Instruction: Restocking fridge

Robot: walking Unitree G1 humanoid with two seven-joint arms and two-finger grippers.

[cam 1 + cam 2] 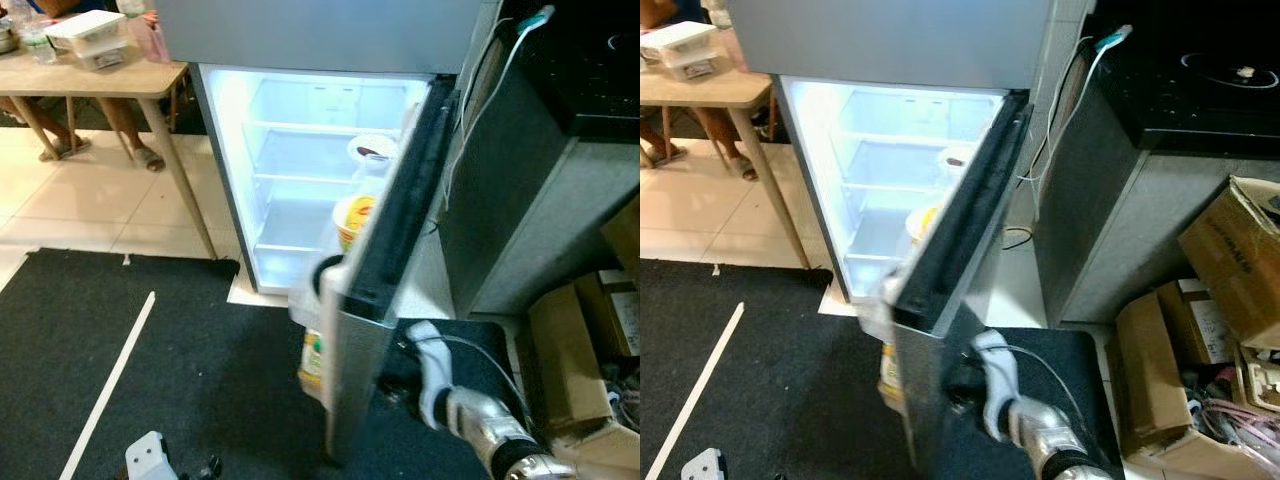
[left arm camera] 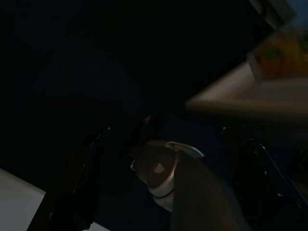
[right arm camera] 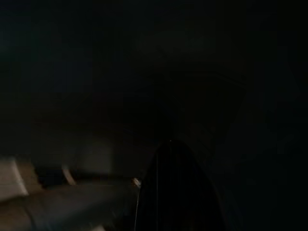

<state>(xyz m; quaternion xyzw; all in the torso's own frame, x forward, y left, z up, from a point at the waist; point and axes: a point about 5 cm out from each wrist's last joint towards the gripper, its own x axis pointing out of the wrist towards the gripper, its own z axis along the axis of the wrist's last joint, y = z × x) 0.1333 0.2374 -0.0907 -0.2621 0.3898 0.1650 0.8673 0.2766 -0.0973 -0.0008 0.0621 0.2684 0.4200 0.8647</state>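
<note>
Down at the bottom of the head views, the right arm [image 1: 480,415] reaches forward to the outer face of the open fridge door [image 1: 385,270], its white wrist piece close against the steel panel. The right gripper [image 1: 962,385] sits in shadow at the door's lower outer side, and I cannot tell how far its fingers are apart or whether they grip anything; the right wrist view is nearly black. Low on the other side, a white part of the left gripper [image 1: 150,458] pokes up over the black floor mat [image 1: 120,350]. The left wrist view is dark as well; two black fingers [image 2: 72,192] stand well apart, with a rounded silver and grey robot part seen between them.

The fridge [image 1: 310,180] stands lit with its door swung wide toward the robot. Its glass shelves [image 1: 300,180] look bare. The door's inner racks carry a white cup with a dark lid patch [image 1: 372,152] up high, a yellow and white tub [image 1: 352,220] below it, and a yellow bottle with a green label [image 1: 313,362] at the lowest rack.

To the left, a wooden worktop [image 1: 100,78] holds a white lidded box [image 1: 88,32], and a person's legs [image 1: 130,130] in sandals show beneath it. A white stripe [image 1: 110,385] crosses the mat. On the right stands a grey cabinet [image 1: 1110,220] with a black cooktop [image 1: 1200,80] on it, and cardboard boxes [image 1: 1200,340] are heaped on the floor beside it.
</note>
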